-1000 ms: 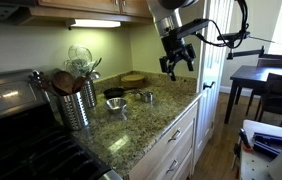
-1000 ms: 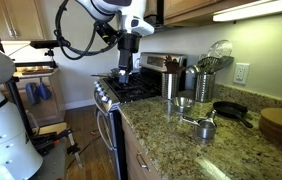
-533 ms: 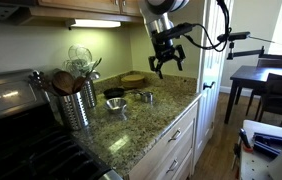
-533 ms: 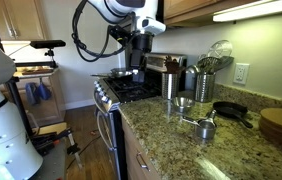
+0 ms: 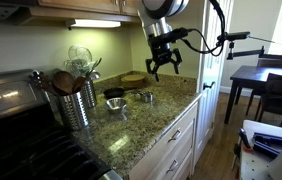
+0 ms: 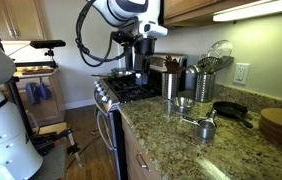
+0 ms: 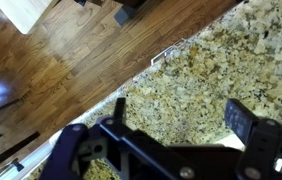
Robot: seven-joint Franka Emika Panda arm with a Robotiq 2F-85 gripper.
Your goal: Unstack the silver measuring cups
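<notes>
Gripper (image 5: 163,70) hangs upper centre in an exterior view, jaws wide, empty. Silver measuring cups (image 5: 118,103) lie below-left of it on the counter (image 5: 141,125), well apart.

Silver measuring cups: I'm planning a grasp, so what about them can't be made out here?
- Both exterior views: silver measuring cups too small to count or see how they nest.
- Wrist view: cups outside the frame; gripper, granite counter and wood floor show.
</notes>
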